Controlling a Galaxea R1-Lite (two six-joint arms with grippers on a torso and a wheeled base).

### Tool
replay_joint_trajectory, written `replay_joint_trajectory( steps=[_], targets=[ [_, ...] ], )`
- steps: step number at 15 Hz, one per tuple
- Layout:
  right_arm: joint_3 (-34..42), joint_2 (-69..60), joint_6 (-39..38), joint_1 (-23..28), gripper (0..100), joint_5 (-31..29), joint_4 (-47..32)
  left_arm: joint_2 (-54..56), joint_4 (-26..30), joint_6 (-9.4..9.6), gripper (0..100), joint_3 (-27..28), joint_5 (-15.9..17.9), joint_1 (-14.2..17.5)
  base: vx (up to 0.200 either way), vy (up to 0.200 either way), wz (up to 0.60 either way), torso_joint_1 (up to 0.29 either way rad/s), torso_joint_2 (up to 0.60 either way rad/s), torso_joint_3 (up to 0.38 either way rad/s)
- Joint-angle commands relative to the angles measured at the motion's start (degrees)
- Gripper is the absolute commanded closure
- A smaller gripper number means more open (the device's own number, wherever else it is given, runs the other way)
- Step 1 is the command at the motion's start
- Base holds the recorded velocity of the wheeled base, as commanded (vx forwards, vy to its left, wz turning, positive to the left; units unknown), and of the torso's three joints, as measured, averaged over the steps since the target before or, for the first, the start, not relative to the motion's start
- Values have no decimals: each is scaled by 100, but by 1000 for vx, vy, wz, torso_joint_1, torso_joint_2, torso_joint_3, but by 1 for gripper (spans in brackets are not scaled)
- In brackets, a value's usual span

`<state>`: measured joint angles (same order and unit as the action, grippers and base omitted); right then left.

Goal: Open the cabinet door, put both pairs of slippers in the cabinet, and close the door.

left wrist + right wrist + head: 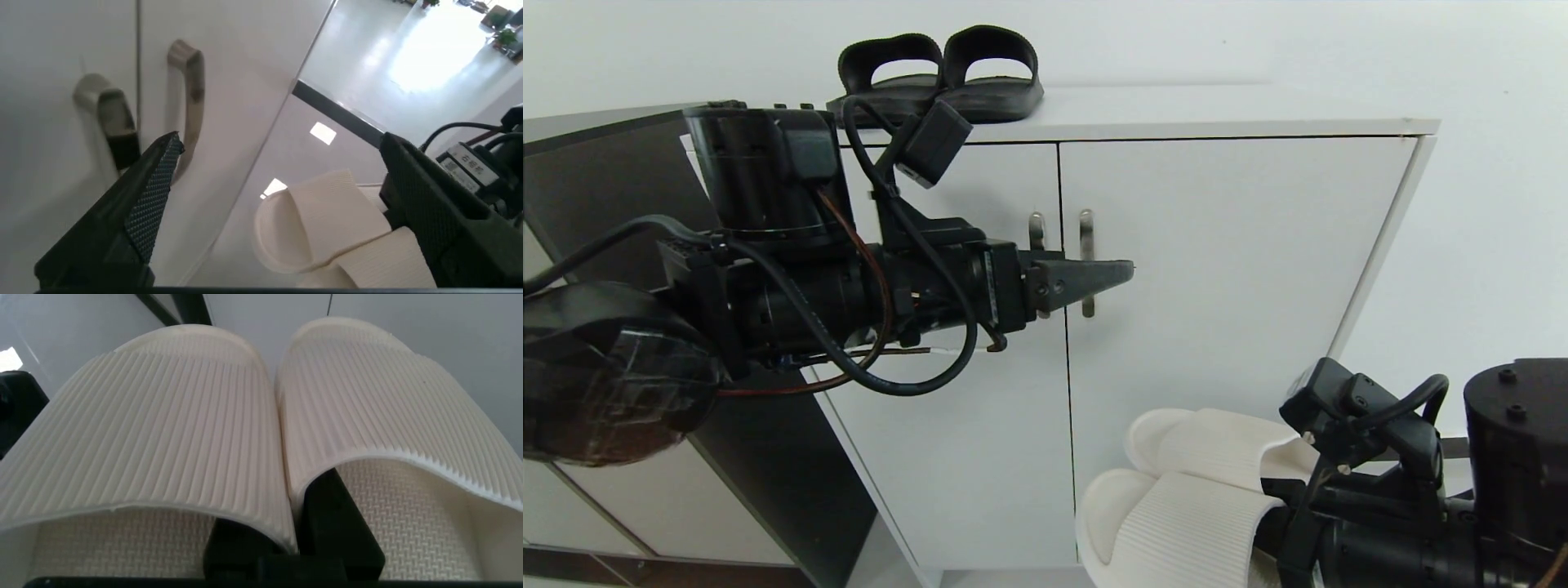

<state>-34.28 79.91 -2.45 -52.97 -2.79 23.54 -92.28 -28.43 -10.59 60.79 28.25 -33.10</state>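
With the doors (1225, 269) shut, the left gripper (1125, 268) is spread wide at the handles (1086, 261), the right gripper (315, 531) clamps the white slippers (1176, 490), and the black slippers (947, 73) sit at the cabinet (1217, 114) top's front edge.

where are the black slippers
In the head view the black slippers sit side by side on top of the white cabinet, above its left door and the left gripper.

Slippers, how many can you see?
4. Two black slippers sit side by side on top of the cabinet; two white slippers are held in the right gripper, low in front of it.
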Motion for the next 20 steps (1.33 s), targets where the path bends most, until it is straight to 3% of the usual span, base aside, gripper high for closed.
replay_joint_trajectory(
  steps=[1, 3, 9, 10, 16, 20],
  targets=[
    [0, -2, -1, -3, 100, -2, 1, -176, -119, -4, 0, 38, -91, 23, 0, 0, 0, 0, 0, 0],
    [0, -2, -1, -3, 100, -2, 1, -369, -435, -13, 0, 38, -197, 23, 0, 0, 0, 0, 0, 0],
    [18, -2, 8, -3, 100, -2, 1, -589, -453, -13, 0, 126, -179, -30, 0, 0, 0, 0, 0, 0],
    [18, -2, 8, -12, 100, -2, -7, -580, -453, -13, 100, 126, -170, -30, 0, 0, 0, 0, 0, 0],
    [150, -134, 8, -100, 100, 270, -7, -413, -444, -13, 100, 47, -170, -100, 0, 0, 0, 0, 0, 0],
    [220, -195, 8, -117, 100, 543, -7, 255, -444, -13, 100, -586, -188, -434, 0, 0, 0, 0, 0, 0]
  ],
)
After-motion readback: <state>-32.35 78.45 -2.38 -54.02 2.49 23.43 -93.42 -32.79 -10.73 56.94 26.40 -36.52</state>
